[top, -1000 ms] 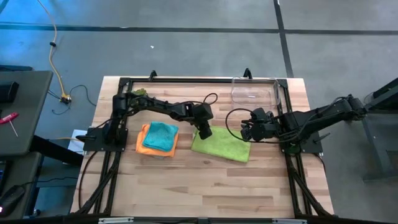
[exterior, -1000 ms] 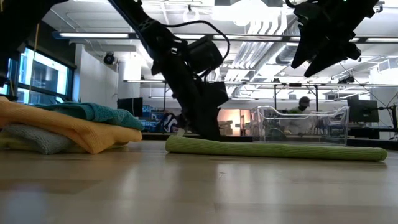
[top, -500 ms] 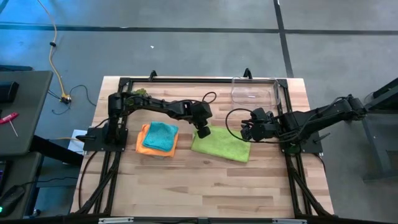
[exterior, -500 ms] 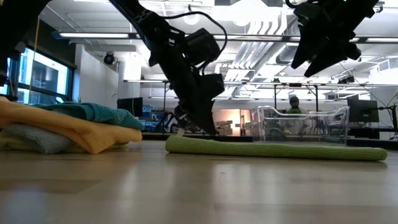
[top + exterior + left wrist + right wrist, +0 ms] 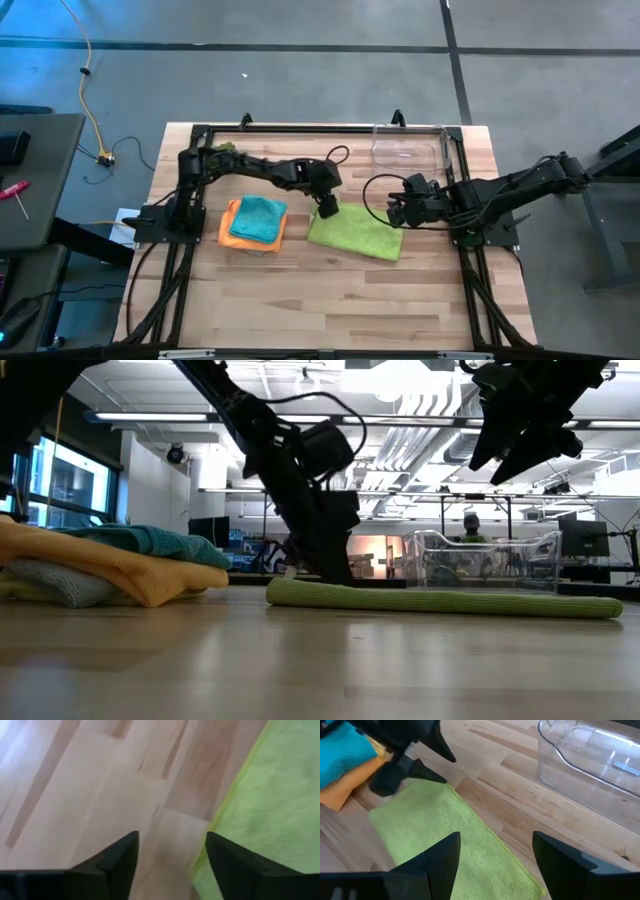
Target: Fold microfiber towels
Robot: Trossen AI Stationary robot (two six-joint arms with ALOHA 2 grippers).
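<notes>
No legible text, label, brand, number or sign is found on any surface or object in these views.

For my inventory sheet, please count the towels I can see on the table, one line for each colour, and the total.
Teal microfiber towel: 1
Orange microfiber towel: 1
Grey microfiber towel: 1
Lime green microfiber towel: 2
Total visible: 5

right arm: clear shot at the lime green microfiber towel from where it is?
Probably yes. The right gripper, open, hangs just past the lime green microfiber towel's edge with nothing between them. The left gripper, open, sits at the opposite corner, leaving the near side free.
</notes>
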